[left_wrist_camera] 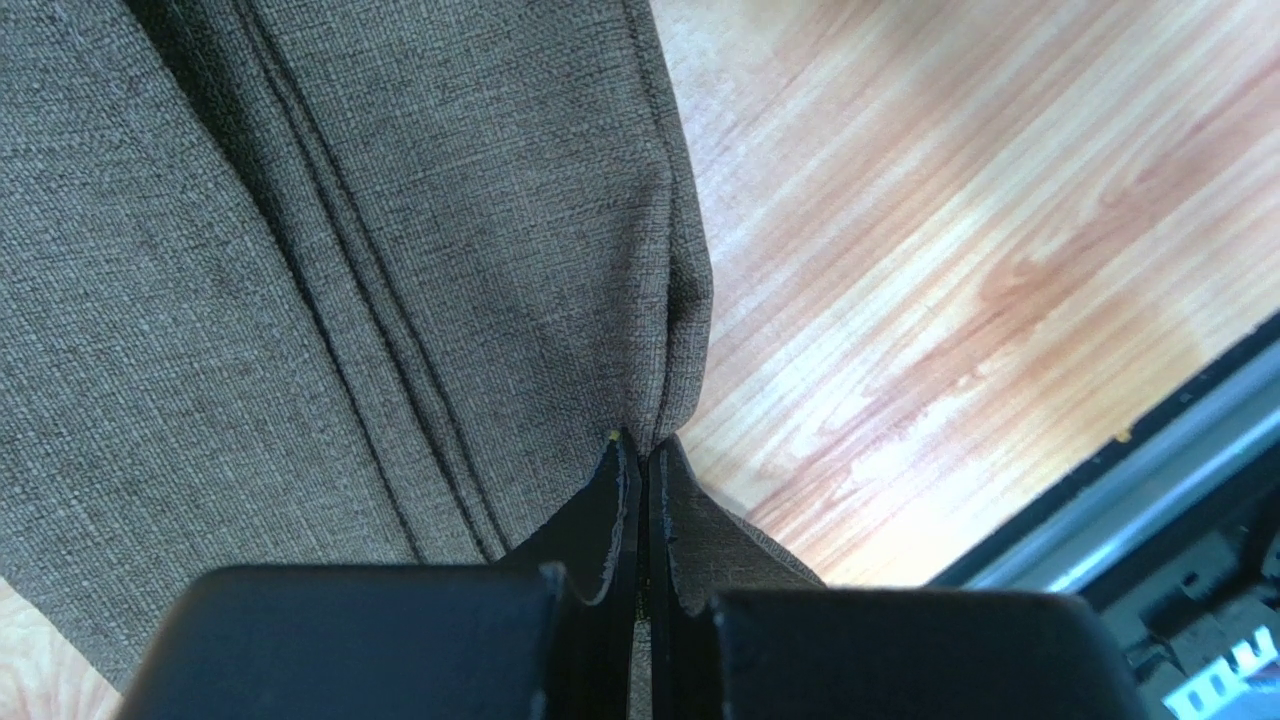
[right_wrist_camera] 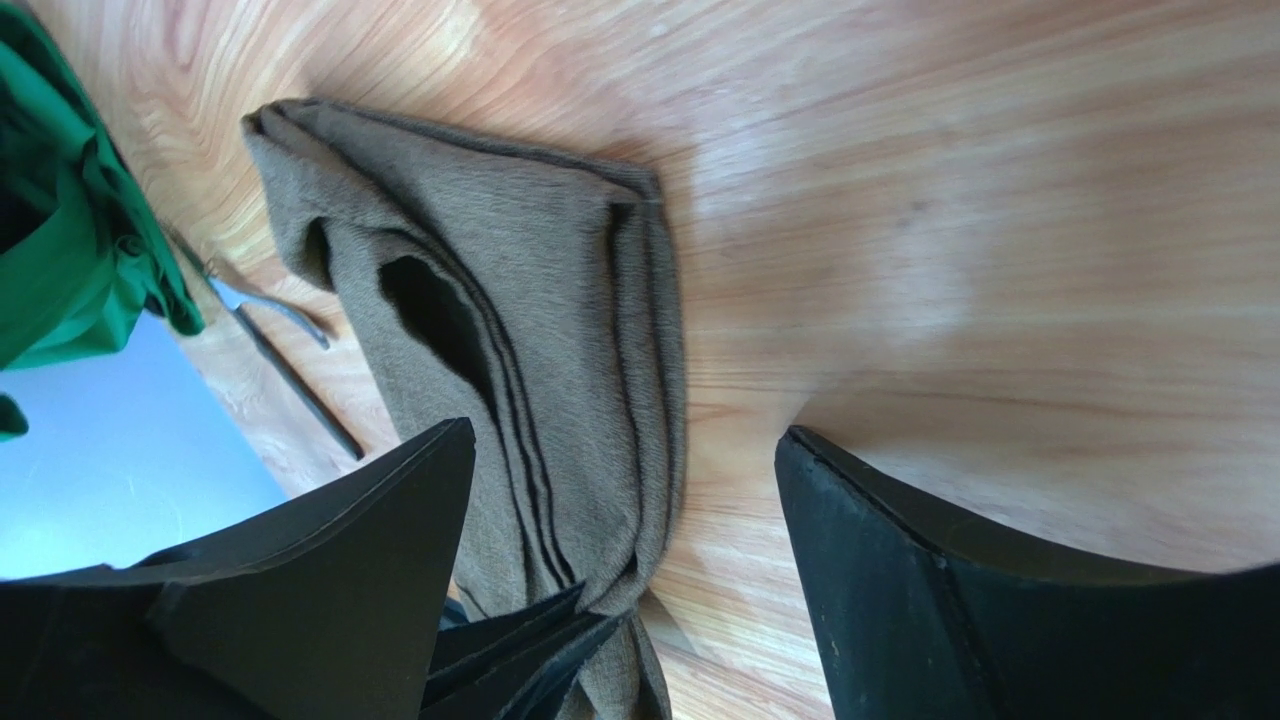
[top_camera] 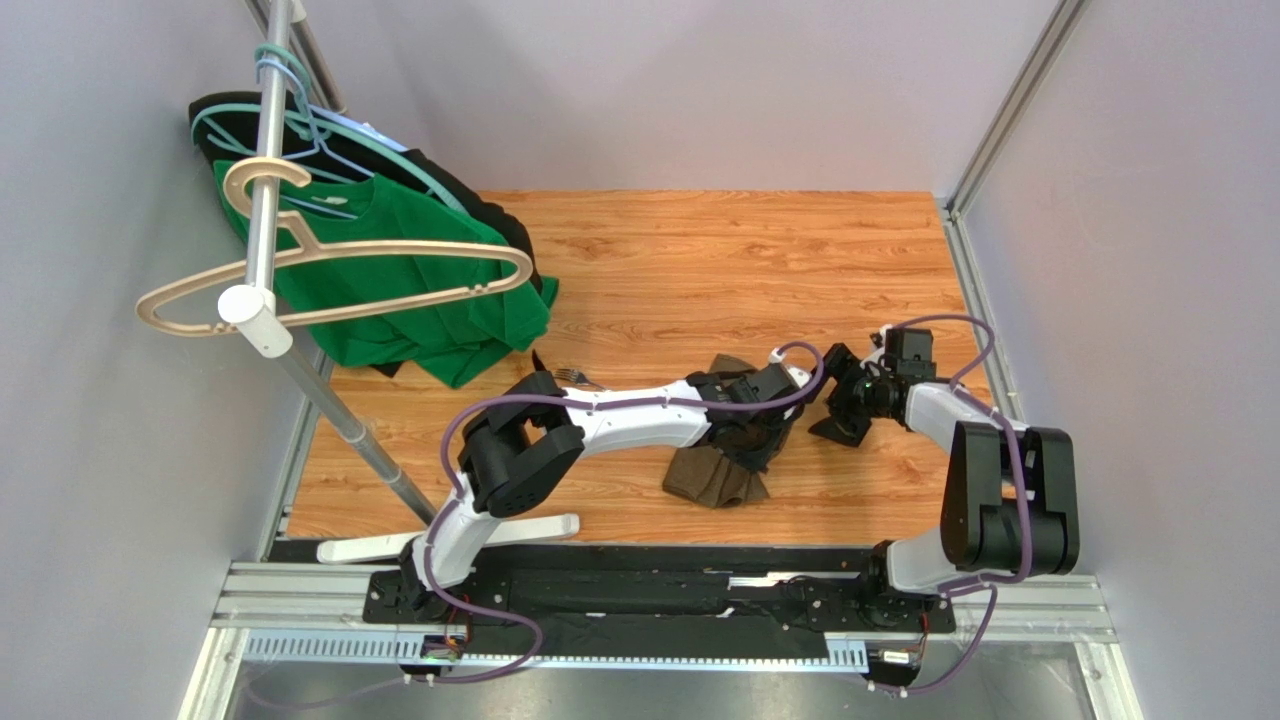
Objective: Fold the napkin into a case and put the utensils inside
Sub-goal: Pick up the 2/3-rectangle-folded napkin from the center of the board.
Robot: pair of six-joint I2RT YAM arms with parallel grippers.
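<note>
From above we see only the two ends of the napkin [top_camera: 718, 477]; the left arm [top_camera: 631, 417] covers its middle. The left wrist view cuts the cloth off at top and left. The utensils [right_wrist_camera: 301, 387] are too thin for us to tell apart, and the frame's edge crops the green shirt [right_wrist_camera: 68, 255].

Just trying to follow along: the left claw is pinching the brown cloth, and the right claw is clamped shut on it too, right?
Not quite. The left gripper is pinching the napkin, but the right gripper is open, not clamped on it; the right wrist view shows it spread wide.
</note>
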